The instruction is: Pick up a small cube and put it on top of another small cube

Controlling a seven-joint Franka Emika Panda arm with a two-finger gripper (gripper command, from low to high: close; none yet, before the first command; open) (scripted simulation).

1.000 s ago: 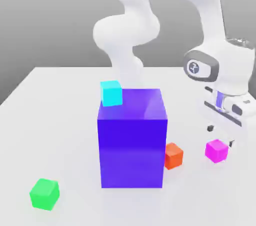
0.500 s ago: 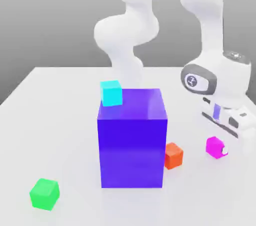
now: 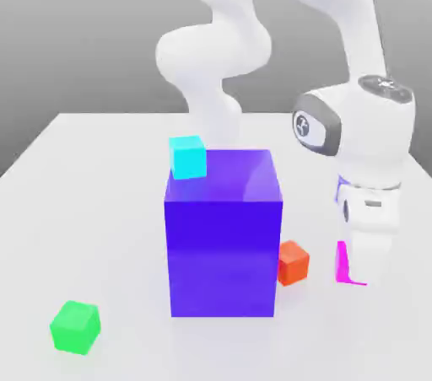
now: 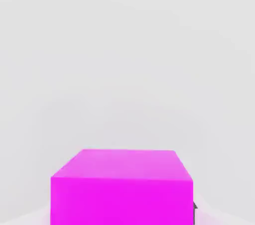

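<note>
1. Clamping step, ext. view: the jaws are closed on the magenta cube (image 3: pixel 342 263), over on the exterior view's right, w/ one finger of the gripper (image 3: pixel 361 263) hiding much of it.
2. Cube is at or near the surface (image 3: pixel 126 244); can't tell if its underside is clear. Next: prob. a straight lift, slow at first, grip firm, no twist.
3. Target isn't settled by the task wording: orange-red cube (image 3: pixel 292 263) is nearest, beside the big blue-purple block (image 3: pixel 224 257); green cube (image 3: pixel 75 328) is well apart; cyan cube (image 3: pixel 188 158) sits on the block. Raise well up before any sideways travel, esp. past the block.
4. Labels: round dark emblem (image 3: pixel 303 125) in a pale panel on the wrist, prob. a maker's logo; no lettering I can read. Cubes + block: no marks seen.
5. Hand view: cube lies btwn the jaws, top face about level, edges crisp + square to the hand. Good hold, I'd say; keep that alignment, turn to match the target, lower gently, release only once seated.
6. No writing here either.
</note>
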